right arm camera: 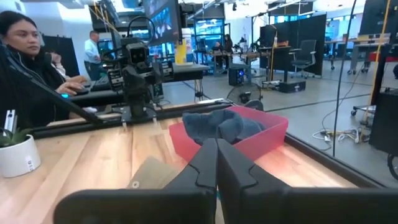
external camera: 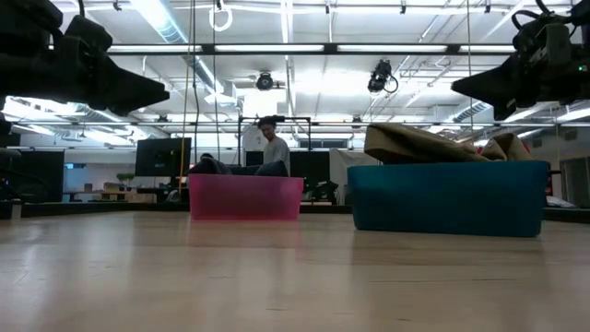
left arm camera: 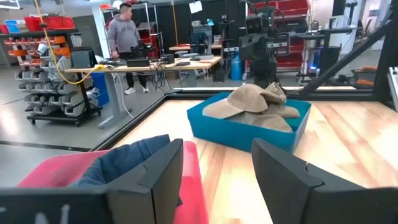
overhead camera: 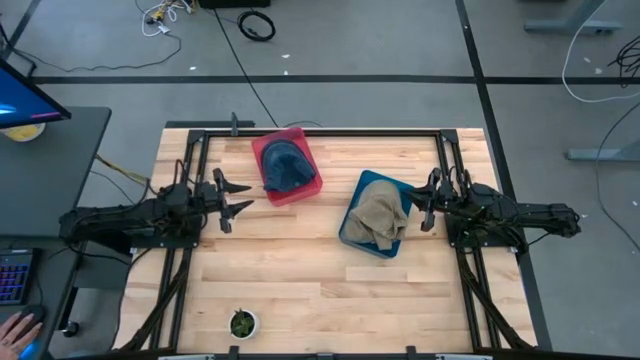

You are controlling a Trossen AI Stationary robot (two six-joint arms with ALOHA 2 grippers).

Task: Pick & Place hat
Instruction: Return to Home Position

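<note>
A tan hat [overhead camera: 382,216] lies crumpled in a blue bin [overhead camera: 366,184] right of the table's middle; in the low view its crown [external camera: 419,143] rises above the bin's rim. A dark blue hat [overhead camera: 285,166] lies in a red bin [overhead camera: 262,150] near the far edge. My left gripper [overhead camera: 245,197] hovers open left of the red bin, above the table; its wrist view shows open fingers [left arm camera: 163,174] with the tan hat beyond them. My right gripper [overhead camera: 415,205] hovers shut at the blue bin's right side [right arm camera: 216,155], touching nothing.
A small potted plant [overhead camera: 242,322] stands near the table's near edge. Black frame rails [overhead camera: 196,170] run along the left, right and far edges. A desk with a monitor [overhead camera: 20,100] stands left of the table, and a person's hand [overhead camera: 20,326] rests there. Bare wood [overhead camera: 320,280] lies between the bins and the near edge.
</note>
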